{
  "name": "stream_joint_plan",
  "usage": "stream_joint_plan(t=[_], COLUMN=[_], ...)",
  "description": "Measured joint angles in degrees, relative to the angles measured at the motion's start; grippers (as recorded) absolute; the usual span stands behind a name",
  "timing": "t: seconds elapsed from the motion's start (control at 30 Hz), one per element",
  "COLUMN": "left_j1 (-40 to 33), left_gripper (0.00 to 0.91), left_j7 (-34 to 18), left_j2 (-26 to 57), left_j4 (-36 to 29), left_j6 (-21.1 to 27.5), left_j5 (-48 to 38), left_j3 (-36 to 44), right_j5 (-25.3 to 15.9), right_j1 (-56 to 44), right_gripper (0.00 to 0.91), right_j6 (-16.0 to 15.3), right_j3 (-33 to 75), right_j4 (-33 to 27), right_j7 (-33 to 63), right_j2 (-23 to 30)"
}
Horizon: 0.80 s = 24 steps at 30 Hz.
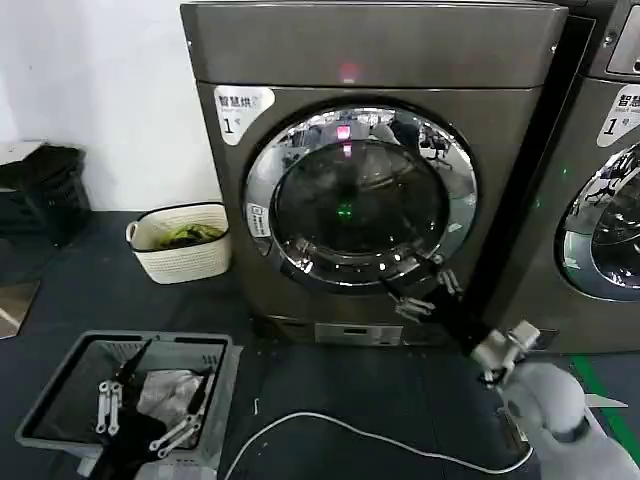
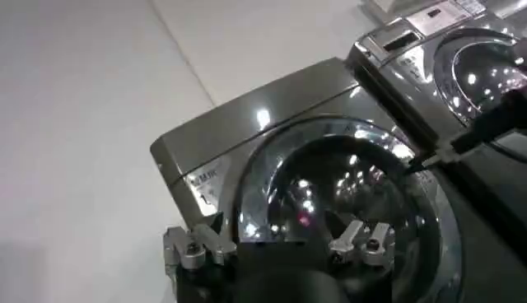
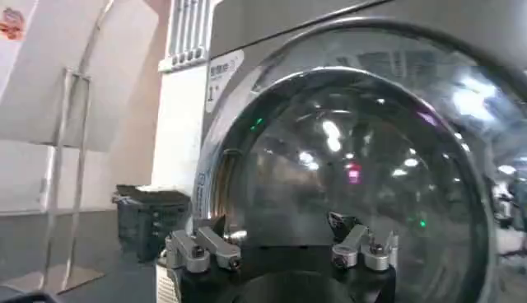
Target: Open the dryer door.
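A: What's around the white basket (image 1: 182, 243)?

B: It stands on a dark floor (image 1: 90, 300), against a plain white wall (image 1: 100, 90). Black crates (image 1: 40, 190) are stacked to its left.

A: And nearer than the basket?

B: A grey bin (image 1: 130, 400) holding cloth, and right of that a white cable (image 1: 370, 435) curling over the floor. Far right, a second grey machine (image 1: 605, 180).

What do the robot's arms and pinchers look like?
The right arm is white, with a pale grey rounded joint and a whitish wrist piece. Its right gripper has silvery metal link fingers on a black base. The left gripper looks the same: black body, silver jointed fingers with small bolts.
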Motion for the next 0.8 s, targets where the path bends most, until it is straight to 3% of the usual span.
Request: stream_joint_plan(t=[0.8], left_j1=[0.80], left_gripper=[0.907], left_j7=[-0.09], left_j2=[-1.94], left_j4=[0.33], left_j6=[-1.46], left_j5=[1.64], left_j3=[0.28], right_j5=[-3.10], right_j1=[20.03], right_gripper=[0.907], right_j6=[2.39], right_j3=[-17.92], right_j4=[-14.54], right_j7=[1.34], right_j2=[7.70])
